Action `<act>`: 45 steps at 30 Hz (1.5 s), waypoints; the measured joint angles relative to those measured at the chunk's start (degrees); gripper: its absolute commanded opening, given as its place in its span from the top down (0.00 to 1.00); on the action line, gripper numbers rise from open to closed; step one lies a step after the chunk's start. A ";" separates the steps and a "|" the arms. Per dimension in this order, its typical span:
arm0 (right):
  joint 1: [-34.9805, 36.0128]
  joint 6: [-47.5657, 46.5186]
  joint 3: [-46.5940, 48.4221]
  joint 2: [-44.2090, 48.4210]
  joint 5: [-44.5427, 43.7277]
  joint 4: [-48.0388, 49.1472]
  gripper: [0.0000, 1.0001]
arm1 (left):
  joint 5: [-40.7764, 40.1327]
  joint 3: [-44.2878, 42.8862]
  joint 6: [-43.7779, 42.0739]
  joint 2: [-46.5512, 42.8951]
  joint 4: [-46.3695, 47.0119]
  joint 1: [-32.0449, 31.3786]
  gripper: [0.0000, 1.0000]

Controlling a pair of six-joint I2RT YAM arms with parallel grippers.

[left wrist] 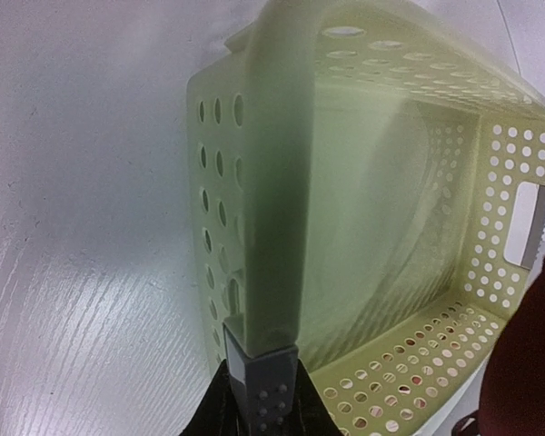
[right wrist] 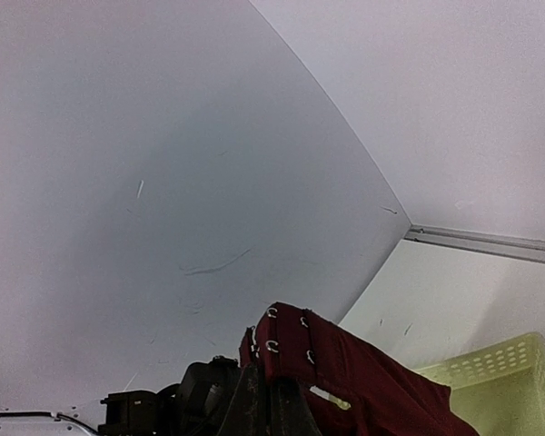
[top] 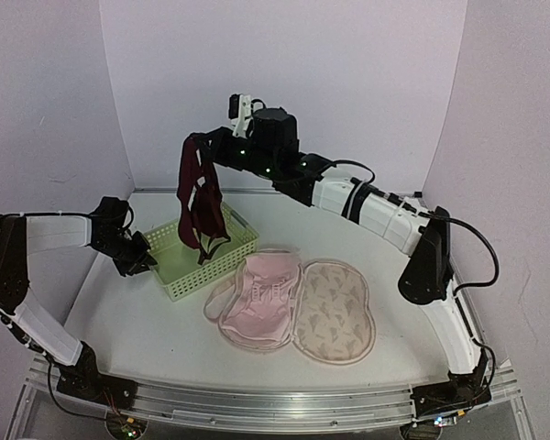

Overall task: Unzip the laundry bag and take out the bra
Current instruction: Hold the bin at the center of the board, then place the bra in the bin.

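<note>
The right gripper (top: 203,147) pinches the dark red bra (top: 198,197) up high, its tips mostly hidden, over the green basket (top: 211,275) whose rim the left gripper (left wrist: 262,354) squeezes, beside the open laundry bag (top: 335,312).

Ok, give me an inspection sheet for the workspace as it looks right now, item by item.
Surface: white table, no spills seen.
Job's things: laundry bag lies unzipped, both halves spread flat; maroon bra is out of it, hanging over the basket.
Clutter: light green perforated basket behind and left of the bag.
Grippers: left gripper shut on the basket's wall; right gripper raised, shut on the bra's hook end.
Cables: black cable loops off the right arm's elbow.
Surroundings: plain pale walls; nothing else seen.
</note>
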State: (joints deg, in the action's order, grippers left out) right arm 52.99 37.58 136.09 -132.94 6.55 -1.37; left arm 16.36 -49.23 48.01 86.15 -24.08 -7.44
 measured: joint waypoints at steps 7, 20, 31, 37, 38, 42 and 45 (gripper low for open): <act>0.00 4.17 1.09 -6.27 -0.13 6.08 1.00 | 0.02 0.26 -0.02 -0.81 0.02 0.00 0.97; 0.00 10.95 -3.76 -12.07 1.42 11.50 1.00 | 0.24 0.31 -0.02 -0.81 0.04 0.00 0.99; 0.90 15.74 -12.22 -16.50 3.52 14.45 1.00 | 0.52 0.31 -0.04 -0.81 0.07 0.00 1.00; 2.08 17.97 -12.72 -18.34 2.49 13.51 0.76 | 0.50 0.31 -0.13 -0.81 0.09 0.02 1.00; 2.14 18.53 -12.59 -18.43 2.12 13.51 0.70 | 0.50 0.31 -0.13 -0.81 0.09 0.00 1.00; 2.45 19.26 -11.61 -18.95 1.27 13.05 0.55 | 0.50 0.31 -0.17 -0.81 0.11 0.02 1.00; 2.43 19.34 -11.74 -18.88 1.25 13.79 0.52 | 0.50 0.33 -0.20 -0.81 0.11 0.00 1.00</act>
State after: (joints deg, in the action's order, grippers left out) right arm 55.42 56.93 124.36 -151.83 7.79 12.43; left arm 16.86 -48.90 47.81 85.34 -23.97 -7.44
